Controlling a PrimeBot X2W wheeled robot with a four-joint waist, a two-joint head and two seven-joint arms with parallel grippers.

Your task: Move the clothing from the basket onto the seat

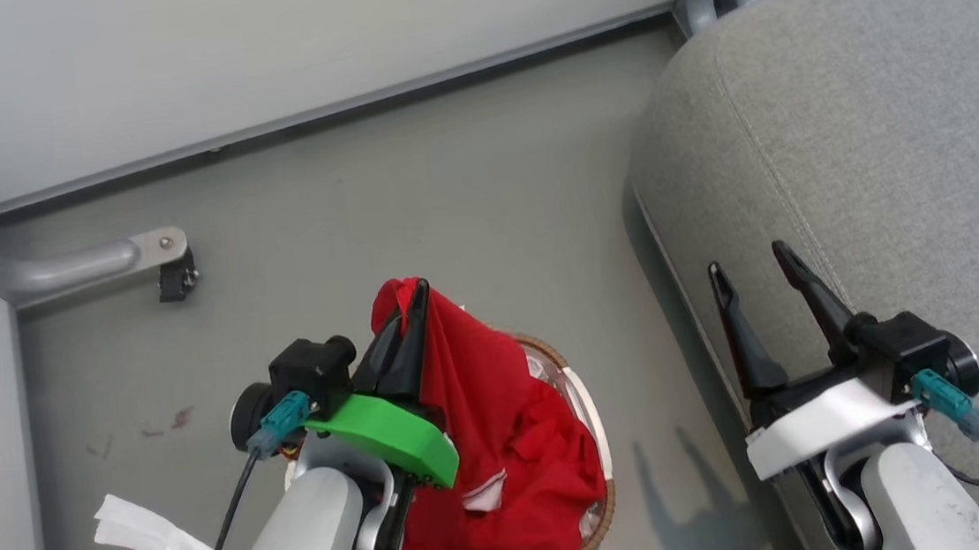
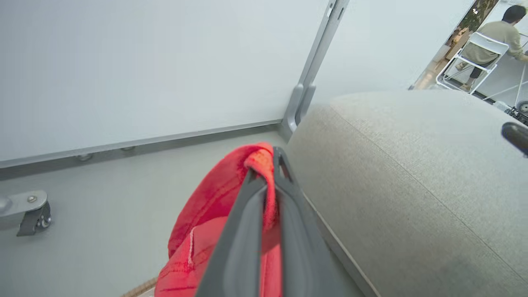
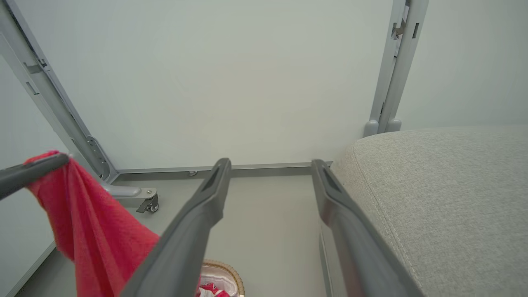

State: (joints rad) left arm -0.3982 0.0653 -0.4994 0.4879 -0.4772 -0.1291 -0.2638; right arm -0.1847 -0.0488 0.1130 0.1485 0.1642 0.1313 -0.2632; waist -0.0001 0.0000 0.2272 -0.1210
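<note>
Fingers [image 2: 243,231] of the left gripper [image 1: 417,299] are pressed together on a fold of a red knit garment with white trim [image 1: 511,415]. It hangs from their tips down into the oval white plastic laundry basket with a brown woven rim [image 1: 596,430], which stands on the grey floor [image 1: 447,190]. Further right, the right gripper [image 1: 748,259] hovers with its two dark fingers spread wide and nothing between them. It sits at the edge of the large light-grey fabric seat cushion [image 1: 886,143], which carries no clothing.

The step in hand appears to be the lift and carry to the seat. Done well, it likely means rising until the trailing cloth is free of the rim, so the basket is not dragged. The garment would then cross the strip of floor and pass over the cushion's rounded corner before the fingers let go. The hold is only a thin fold near the tips, so a slow swing clear of the right gripper seems wise.

The left wrist view shows that fold up close, wrapped over between the tips, with a person [image 2: 497,35] on a white folding chair [image 2: 474,62] far beyond the seat. The right wrist view shows the drape from the side and, below it, the basket's white liner holding a scrap of red and white. Whether that is the same garment's hem or another piece is hard to tell.
</note>
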